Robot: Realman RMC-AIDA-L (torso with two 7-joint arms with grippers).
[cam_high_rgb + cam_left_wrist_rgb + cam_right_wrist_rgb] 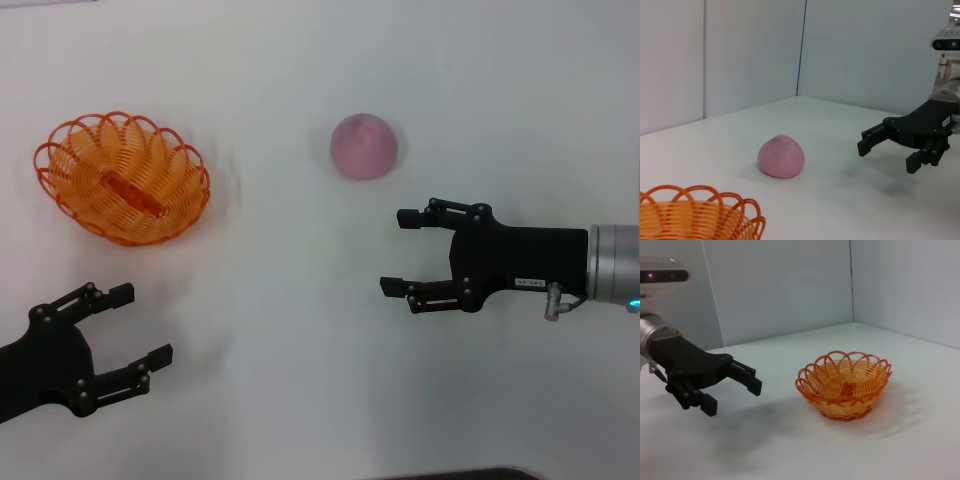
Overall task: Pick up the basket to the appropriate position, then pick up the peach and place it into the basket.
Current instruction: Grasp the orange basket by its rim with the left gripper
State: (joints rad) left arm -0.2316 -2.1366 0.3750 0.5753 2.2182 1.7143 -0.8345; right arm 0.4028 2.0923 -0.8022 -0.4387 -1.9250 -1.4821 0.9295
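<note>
1. Left gripper (128,325); black, lower left of the head view, nearest the camera; fingers spread apart and holding nothing; it pointed right, not at the basket, apparently staged for the first pick.
2. Right gripper (398,252); black, right of centre in the head view, reaching in from the right edge; fingers parted wide, empty; it hung just below the peach, seemingly waiting its turn; a small white label showed on its body, print too small to read.
3. Basket (122,178); orange looped wire, scalloped rim; upright in the upper left of the head view, on the table (280,400); not touched by either gripper, so the repositioning step looked undone; nothing pink inside; no marking seen.
4. Peach (364,146); pale pink, pointed tip up; upper centre of the head view, resting on the table, well apart from the basket; ungripped; unlabelled.
5. Table; plain white, unmarked.
</note>
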